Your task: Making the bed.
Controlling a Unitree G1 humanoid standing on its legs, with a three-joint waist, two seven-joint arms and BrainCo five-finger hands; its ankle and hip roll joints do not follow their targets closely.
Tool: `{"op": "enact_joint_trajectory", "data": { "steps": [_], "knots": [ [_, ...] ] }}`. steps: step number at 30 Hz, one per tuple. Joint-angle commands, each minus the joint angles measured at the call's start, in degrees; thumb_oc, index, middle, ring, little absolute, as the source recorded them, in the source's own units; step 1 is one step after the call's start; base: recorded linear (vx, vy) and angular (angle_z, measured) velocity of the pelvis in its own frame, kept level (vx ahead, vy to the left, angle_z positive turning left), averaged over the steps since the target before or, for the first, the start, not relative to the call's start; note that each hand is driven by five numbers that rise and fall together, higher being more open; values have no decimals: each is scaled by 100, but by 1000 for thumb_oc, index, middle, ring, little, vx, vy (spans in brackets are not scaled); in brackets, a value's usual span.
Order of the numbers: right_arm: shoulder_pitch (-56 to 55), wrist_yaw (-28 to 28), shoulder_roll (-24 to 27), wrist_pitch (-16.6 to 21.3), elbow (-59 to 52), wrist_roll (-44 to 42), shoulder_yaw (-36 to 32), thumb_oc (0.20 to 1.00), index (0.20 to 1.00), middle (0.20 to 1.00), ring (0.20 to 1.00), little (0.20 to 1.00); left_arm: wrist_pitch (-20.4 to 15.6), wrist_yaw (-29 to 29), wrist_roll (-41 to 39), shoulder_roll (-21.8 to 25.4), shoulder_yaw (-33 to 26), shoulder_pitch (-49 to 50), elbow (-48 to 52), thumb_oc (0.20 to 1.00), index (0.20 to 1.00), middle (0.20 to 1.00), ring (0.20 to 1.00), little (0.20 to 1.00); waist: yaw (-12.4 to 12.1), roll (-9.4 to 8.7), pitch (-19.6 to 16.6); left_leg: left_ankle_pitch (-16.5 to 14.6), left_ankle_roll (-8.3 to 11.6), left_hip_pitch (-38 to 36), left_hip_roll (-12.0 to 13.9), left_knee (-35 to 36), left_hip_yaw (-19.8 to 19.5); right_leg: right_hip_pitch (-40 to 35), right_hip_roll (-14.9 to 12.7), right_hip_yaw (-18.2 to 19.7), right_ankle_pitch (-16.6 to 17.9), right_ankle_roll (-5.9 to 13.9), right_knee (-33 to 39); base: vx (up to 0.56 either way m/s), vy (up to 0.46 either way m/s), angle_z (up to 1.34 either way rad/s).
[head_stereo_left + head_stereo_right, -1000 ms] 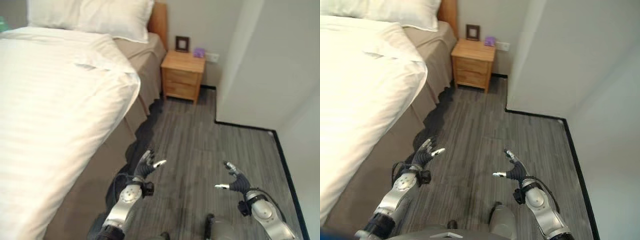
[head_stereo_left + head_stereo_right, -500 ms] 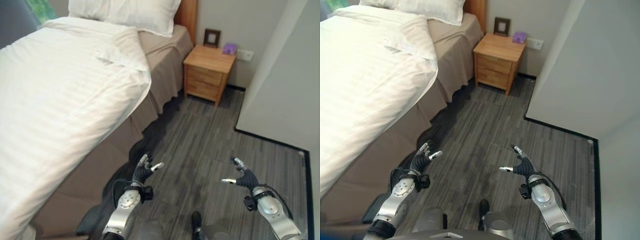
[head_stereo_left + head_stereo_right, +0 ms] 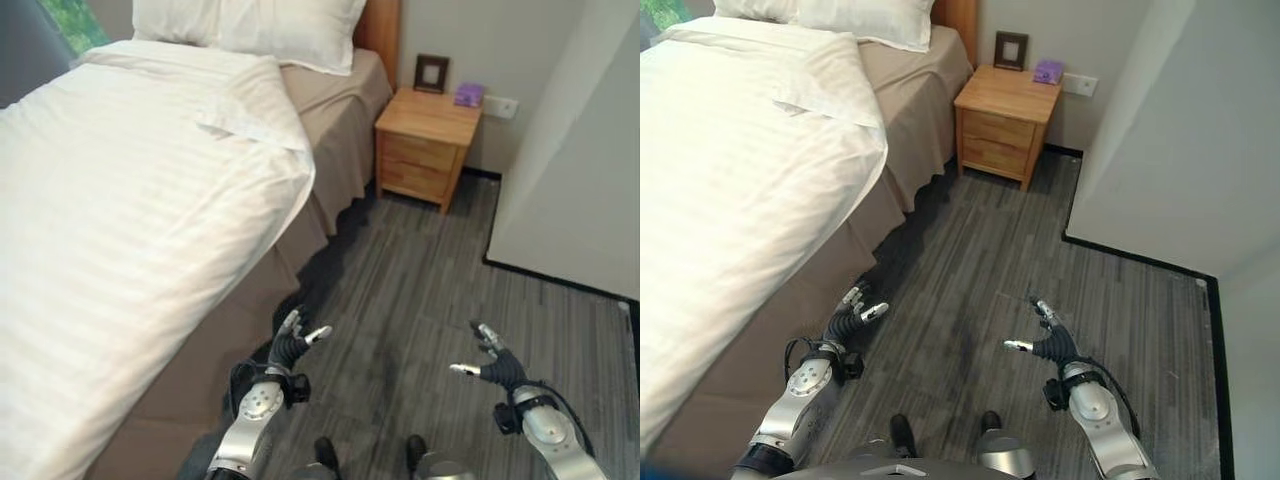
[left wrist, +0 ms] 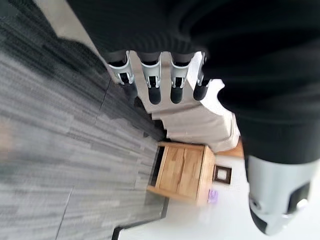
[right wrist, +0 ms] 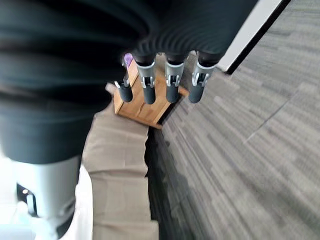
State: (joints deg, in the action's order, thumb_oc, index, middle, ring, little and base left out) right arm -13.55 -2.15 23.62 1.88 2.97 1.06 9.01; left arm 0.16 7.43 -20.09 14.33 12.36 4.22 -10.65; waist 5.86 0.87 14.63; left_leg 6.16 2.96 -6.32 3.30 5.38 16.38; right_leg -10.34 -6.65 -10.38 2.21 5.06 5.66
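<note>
The bed fills the left half of the eye views. A white striped duvet (image 3: 130,190) covers it, its corner hanging over the near side (image 3: 290,185). Two white pillows (image 3: 270,25) lie at the wooden headboard (image 3: 380,25), and the beige bed skirt (image 3: 335,130) shows below the duvet. My left hand (image 3: 290,345) hovers open above the floor beside the bed skirt, holding nothing; its fingers (image 4: 155,85) are straight. My right hand (image 3: 490,362) is open too, over the floor to the right, its fingers (image 5: 170,82) straight.
A wooden nightstand (image 3: 425,145) stands against the back wall beside the headboard, with a small dark frame (image 3: 432,72) and a purple object (image 3: 467,95) on it. A pale wall (image 3: 570,160) juts out on the right. Grey plank flooring (image 3: 410,290) lies between bed and wall.
The whole picture has shifted, so the camera has moved: more of the bed shows and the nightstand sits further right. Both hands stay open, held low as before.
</note>
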Motion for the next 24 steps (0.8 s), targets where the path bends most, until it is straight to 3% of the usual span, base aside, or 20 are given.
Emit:
{"op": "enact_joint_trajectory", "data": {
  "steps": [1, 2, 3, 6, 8, 9, 11, 13, 14, 17, 18, 19, 21, 22, 23, 24],
  "knots": [
    [138, -62, -29, 251, -240, -211, -171, 1000, 1000, 1000, 1000, 1000, -217, -76, 17, 146, -116, -63, 161, 1000, 1000, 1000, 1000, 1000, -71, -124, -285, -617, 165, -354, 159, -38, -12, 353, -280, -53, 72, 238, -235, -51, 106, 12],
    [95, -41, -55, 244, -227, -214, -175, 1000, 1000, 1000, 1000, 1000, -221, -83, 42, 164, -137, -9, 206, 1000, 1000, 1000, 1000, 1000, -72, -136, -277, -653, 147, -368, 140, -38, 12, 376, -307, -39, 100, 272, -234, -72, 145, 4],
    [761, 169, -549, 202, 1701, -1894, 420, 1000, 1000, 1000, 1000, 1000, -256, 264, 1075, 727, -551, 164, -473, 1000, 1000, 1000, 1000, 1000, -434, -440, -473, -1122, -353, -536, -33, -104, 81, 1153, -176, 88, 497, 498, -2674, -59, 122, -12],
    [847, 52, -544, 157, 1608, -1601, 446, 1000, 1000, 1000, 1000, 1000, -198, 226, 1198, 719, -501, 97, -432, 1000, 1000, 1000, 1000, 1000, -368, -317, -473, -1159, -344, -654, 14, -41, 116, 1588, -370, -181, 552, 510, -2828, 51, 32, -36],
    [871, -16, -499, 161, 1488, -1507, 429, 1000, 1000, 1000, 1000, 1000, -248, 319, 1445, 718, -453, -22, -325, 1000, 1000, 1000, 1000, 1000, -157, -292, -483, -1220, -232, -807, 1, -38, 11, 1939, -167, -209, 294, 434, -2009, 197, -87, 11],
    [869, -16, -495, 159, 1486, -1506, 432, 1000, 1000, 1000, 1000, 1000, -249, 319, 1448, 713, -455, -19, -325, 1000, 1000, 1000, 1000, 1000, -137, -270, -467, -1230, -223, -829, 28, -38, -5, 1887, -144, -240, 301, 430, -1968, 214, -121, 45],
    [915, -61, -364, 249, 1200, -1192, 436, 1000, 1000, 1000, 1000, 1000, -306, 391, 1562, 709, -532, -111, -339, 1000, 1000, 1000, 1000, 1000, -75, -323, -501, -1298, -125, -988, 13, -57, -31, 1960, -55, -325, 313, 405, -1193, 230, -170, 29],
    [906, -49, -254, 281, 987, -1007, 448, 1000, 1000, 1000, 1000, 1000, -342, 408, 1616, 676, -514, -173, -326, 1000, 1000, 1000, 1000, 1000, -45, -332, -503, -1359, -20, -1052, 123, -437, -119, 1703, 0, -269, 290, 322, -885, 238, -209, 11],
    [971, -24, -176, 302, 929, -808, 515, 1000, 1000, 1000, 1000, 1000, -396, 397, 1646, 614, -483, -221, -360, 1000, 1000, 1000, 1000, 1000, -67, -334, -544, -1195, 93, -1030, 204, -878, -116, 1447, 107, -183, 220, 209, -770, 194, -238, 38],
    [1190, -123, 46, 349, 886, -597, 527, 1000, 1000, 1000, 1000, 1000, -471, 432, 1590, 528, -476, -303, -247, 1000, 1000, 1000, 1000, 1000, -262, -457, -460, -240, 496, -125, 489, -3077, -347, 743, 245, -222, 107, -174, -284, 171, -255, 22],
    [1193, -123, 43, 348, 884, -598, 524, 1000, 1000, 1000, 1000, 1000, -470, 432, 1590, 532, -476, -307, -247, 1000, 1000, 1000, 1000, 1000, -251, -472, -470, -224, 492, -93, 477, -3085, -359, 758, 232, -231, 123, -177, -272, 91, -296, 19],
    [1298, -233, 228, 365, 726, -497, 537, 1000, 1000, 1000, 1000, 1000, -489, 451, 1420, 511, -367, -418, -246, 1000, 1000, 1000, 1000, 1000, -461, -660, -229, -31, 559, 495, 539, -4186, -417, 438, 190, -195, 54, -377, -114, 148, -286, -10],
    [1342, -257, 246, 317, 711, -491, 545, 1000, 1000, 1000, 1000, 1000, -452, 523, 1345, 448, -363, -337, -214, 1000, 1000, 1000, 1000, 1000, -613, -733, -143, -263, 430, 837, 704, -3995, -277, 129, 131, -77, -104, -365, -66, 385, -237, -38],
    [1336, -252, 245, 285, 670, -466, 521, 1000, 1000, 1000, 1000, 1000, -411, 539, 1295, 366, -386, -218, -159, 1000, 1000, 1000, 1000, 1000, -669, -665, -169, -414, 355, 963, 646, -3279, -213, -51, 122, -36, -258, -298, -66, 367, -60, -45],
    [1335, -252, 245, 284, 667, -466, 520, 1000, 1000, 1000, 1000, 1000, -409, 538, 1295, 367, -386, -217, -156, 1000, 1000, 1000, 1000, 1000, -672, -685, -185, -376, 344, 961, 619, -3230, -196, -28, 97, -31, -246, -295, -66, 514, 42, -81],
    [1280, -217, 260, 291, 613, -433, 466, 1000, 1000, 1000, 1000, 1000, -399, 472, 1304, 311, -424, -98, -106, 1000, 1000, 1000, 1000, 1000, -683, -558, -279, -397, 231, 944, 440, -1799, 67, -162, 128, -35, -410, -161, -66, 454, 86, -67]
  ]
}}
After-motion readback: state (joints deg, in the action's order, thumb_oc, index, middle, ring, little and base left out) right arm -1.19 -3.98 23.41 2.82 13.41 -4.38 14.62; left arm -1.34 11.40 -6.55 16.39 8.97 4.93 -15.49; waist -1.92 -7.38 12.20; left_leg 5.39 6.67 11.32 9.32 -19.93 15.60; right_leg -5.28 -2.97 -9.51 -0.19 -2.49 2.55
